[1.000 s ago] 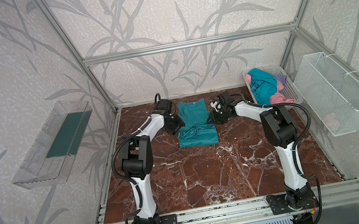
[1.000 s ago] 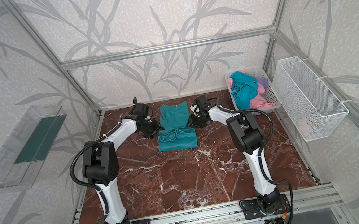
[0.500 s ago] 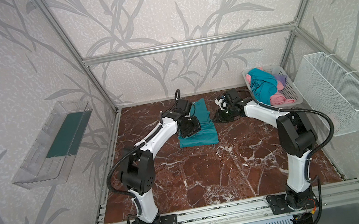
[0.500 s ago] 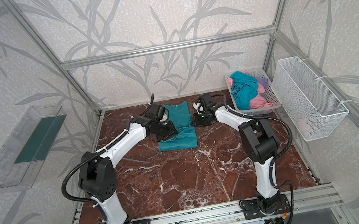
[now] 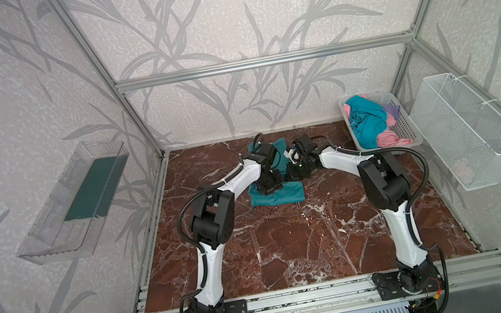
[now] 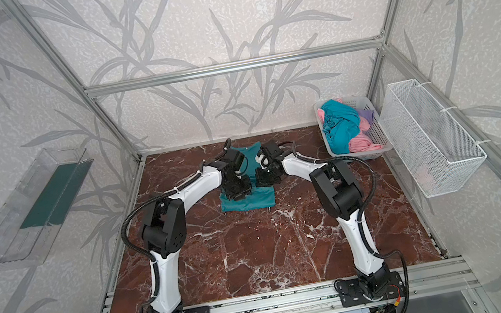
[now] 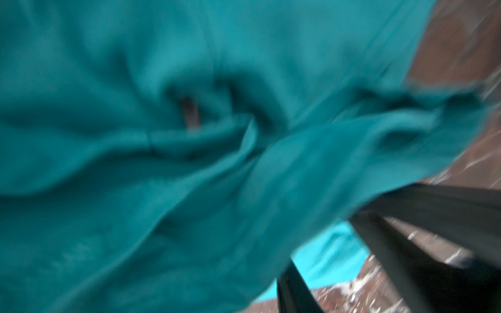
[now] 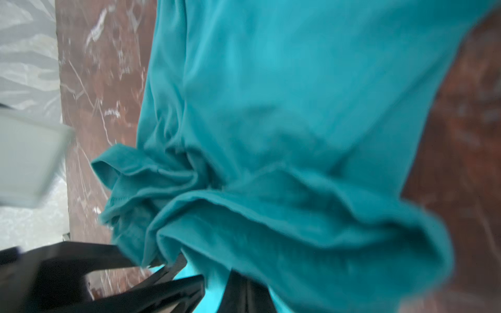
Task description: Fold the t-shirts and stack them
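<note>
Cloth is filling nearly all of both wrist views: the teal t-shirt (image 5: 278, 196) is lying on the marble table (image 5: 293, 247) directly under the two grippers, its folded near edge showing just in front of them. The left gripper (image 5: 269, 186) and the right gripper (image 5: 298, 174) are hanging close together over the shirt's middle, and their black wrists are hiding that part of it in both top views. The right gripper is pinching shut on a bunched, raised fold of the shirt. The left gripper's fingers (image 7: 433, 216) are reaching under another lifted fold; cloth is covering their tips and the view is blurred, so I cannot tell whether they are gripping.

Out beyond the right gripper a grey perforated basket (image 5: 406, 131) is sitting on the table, holding a heaped turquoise shirt (image 5: 368, 124), pink shirt (image 5: 390, 139) and lilac shirt (image 5: 392, 109). Further out that way a white wire basket (image 5: 466, 126) is hanging on the wall with something pale (image 5: 463, 170) lying in it. Far off the left gripper's outer side a clear tray (image 5: 56, 230) is hanging, carrying a dark green pad (image 5: 94, 188).
</note>
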`<action>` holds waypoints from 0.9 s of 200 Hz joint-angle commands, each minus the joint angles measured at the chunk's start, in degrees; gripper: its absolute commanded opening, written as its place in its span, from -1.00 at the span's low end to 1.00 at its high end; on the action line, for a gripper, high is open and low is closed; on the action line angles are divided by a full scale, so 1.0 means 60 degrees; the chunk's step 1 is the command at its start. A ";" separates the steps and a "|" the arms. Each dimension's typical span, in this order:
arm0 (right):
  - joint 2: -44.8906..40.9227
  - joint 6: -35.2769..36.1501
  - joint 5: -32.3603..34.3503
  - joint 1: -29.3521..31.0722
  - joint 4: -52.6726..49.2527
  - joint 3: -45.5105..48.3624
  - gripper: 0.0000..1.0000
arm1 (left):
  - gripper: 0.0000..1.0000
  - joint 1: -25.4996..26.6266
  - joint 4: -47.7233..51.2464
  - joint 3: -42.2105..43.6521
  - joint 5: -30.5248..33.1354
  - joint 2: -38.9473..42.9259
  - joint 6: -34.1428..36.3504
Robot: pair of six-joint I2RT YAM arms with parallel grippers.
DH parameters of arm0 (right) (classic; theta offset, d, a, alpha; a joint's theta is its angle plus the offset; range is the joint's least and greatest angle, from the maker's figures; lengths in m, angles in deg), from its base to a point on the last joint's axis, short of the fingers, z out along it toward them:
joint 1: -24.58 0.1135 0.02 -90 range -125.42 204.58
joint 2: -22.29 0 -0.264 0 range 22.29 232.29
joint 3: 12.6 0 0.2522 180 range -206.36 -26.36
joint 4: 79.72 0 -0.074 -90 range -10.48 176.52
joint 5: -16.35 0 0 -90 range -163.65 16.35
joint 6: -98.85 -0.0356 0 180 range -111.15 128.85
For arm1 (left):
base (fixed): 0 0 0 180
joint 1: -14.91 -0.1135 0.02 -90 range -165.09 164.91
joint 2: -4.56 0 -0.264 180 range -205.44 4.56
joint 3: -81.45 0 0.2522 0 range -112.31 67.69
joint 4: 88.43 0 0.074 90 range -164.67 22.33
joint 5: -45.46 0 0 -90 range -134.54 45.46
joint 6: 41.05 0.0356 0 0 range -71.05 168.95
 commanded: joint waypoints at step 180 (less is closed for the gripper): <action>-0.0408 -0.0274 -0.0486 0.0589 0.0597 0.0019 -0.71 | -0.55 -0.0761 -0.1266 0.2037 -0.0706 0.2153 -0.0163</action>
